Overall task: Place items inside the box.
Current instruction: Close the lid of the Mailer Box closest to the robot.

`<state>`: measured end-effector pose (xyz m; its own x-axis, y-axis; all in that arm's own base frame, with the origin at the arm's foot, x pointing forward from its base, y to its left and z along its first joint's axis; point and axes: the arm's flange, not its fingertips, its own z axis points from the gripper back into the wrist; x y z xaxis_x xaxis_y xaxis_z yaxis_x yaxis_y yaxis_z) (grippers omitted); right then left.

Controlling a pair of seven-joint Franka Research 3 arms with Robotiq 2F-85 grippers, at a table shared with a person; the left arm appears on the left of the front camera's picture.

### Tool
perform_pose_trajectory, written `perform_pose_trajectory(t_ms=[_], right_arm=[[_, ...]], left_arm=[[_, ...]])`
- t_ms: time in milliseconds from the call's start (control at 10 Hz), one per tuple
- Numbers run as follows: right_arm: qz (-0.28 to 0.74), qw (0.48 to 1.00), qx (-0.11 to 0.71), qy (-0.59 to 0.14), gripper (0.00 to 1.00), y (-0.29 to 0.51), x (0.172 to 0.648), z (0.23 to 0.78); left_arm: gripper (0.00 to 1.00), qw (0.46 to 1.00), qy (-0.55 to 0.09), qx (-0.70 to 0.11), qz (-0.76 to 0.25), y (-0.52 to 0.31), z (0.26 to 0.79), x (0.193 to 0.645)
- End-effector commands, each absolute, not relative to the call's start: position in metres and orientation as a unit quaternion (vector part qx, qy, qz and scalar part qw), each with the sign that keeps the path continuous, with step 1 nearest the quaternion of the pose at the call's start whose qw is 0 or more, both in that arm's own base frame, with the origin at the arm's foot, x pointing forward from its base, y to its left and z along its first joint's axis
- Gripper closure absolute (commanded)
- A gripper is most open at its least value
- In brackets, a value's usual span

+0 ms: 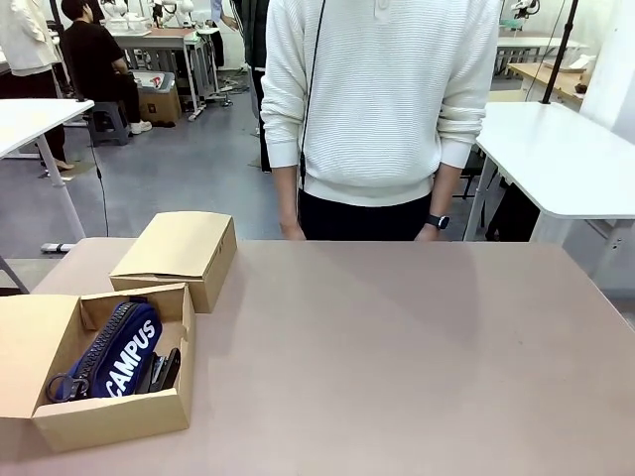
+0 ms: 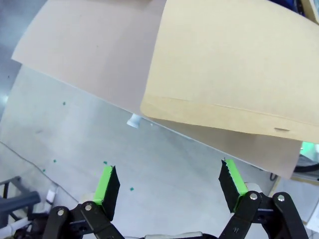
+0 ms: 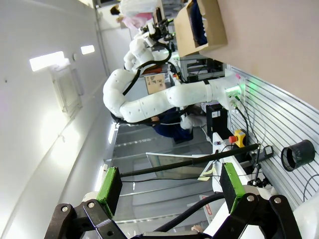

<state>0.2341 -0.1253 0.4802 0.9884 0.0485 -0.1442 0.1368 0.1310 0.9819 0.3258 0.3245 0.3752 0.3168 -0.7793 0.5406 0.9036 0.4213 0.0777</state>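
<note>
An open cardboard box [image 1: 114, 416] stands at the table's near left corner, its lid flap [image 1: 30, 347] folded out to the left. Inside lies a navy pencil case [image 1: 119, 352] lettered "CAMPUS", with a black item, apparently the stapler [image 1: 164, 372], beside it on the right. My left gripper [image 2: 169, 186] is open and holds nothing; it hangs off the table's edge over the floor, looking at the tan box flap [image 2: 234, 64]. My right gripper [image 3: 170, 183] is open with nothing in it, far from the box [image 3: 199, 22], which sits small at the top of the right wrist view.
A second, closed cardboard box [image 1: 174, 253] sits just behind the open one. A person in a white sweater [image 1: 382, 99] stands at the far edge, hands down at the tabletop [image 1: 397, 347]. My left arm [image 3: 149, 99] shows white across the right wrist view.
</note>
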Motion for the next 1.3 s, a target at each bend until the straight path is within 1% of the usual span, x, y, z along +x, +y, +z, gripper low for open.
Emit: perform_pose_trajectory(t_ms=[0,200,400,500,700,800,900,1100,1200], right_arm=[[-0.02,0.749,0.659,0.068,0.0,-0.129,0.232,0.481],[-0.02,0.749,0.659,0.068,0.0,-0.129,0.232,0.481],[-0.02,0.749,0.659,0.068,0.0,-0.129,0.232,0.481],[-0.02,0.749,0.659,0.068,0.0,-0.129,0.232,0.481],[-0.02,0.749,0.659,0.068,0.0,-0.129,0.232,0.481],[-0.02,0.749,0.659,0.068,0.0,-0.129,0.232,0.481],[-0.02,0.749,0.659,0.068,0.0,-0.129,0.232,0.481],[-0.02,0.749,0.659,0.068,0.0,-0.129,0.232,0.481],[-0.02,0.749,0.659,0.068,0.0,-0.129,0.232,0.481]], left_arm=[[0.0,0.779,-0.282,-0.106,-0.55,0.327,0.37,0.338],[0.0,0.769,-0.297,-0.085,-0.56,0.322,0.369,0.351],[0.0,0.746,-0.323,-0.083,-0.577,0.315,0.372,0.359],[0.0,0.734,-0.325,-0.092,-0.589,0.31,0.373,0.362],[0.0,0.726,-0.304,-0.115,-0.605,0.303,0.369,0.366],[0.0,0.717,-0.295,-0.139,-0.616,0.299,0.367,0.365],[0.0,0.696,-0.296,-0.174,-0.631,0.296,0.37,0.361],[0.0,0.659,-0.32,-0.215,-0.645,0.288,0.38,0.352],[0.0,0.65,-0.331,-0.217,-0.648,0.284,0.382,0.348]])
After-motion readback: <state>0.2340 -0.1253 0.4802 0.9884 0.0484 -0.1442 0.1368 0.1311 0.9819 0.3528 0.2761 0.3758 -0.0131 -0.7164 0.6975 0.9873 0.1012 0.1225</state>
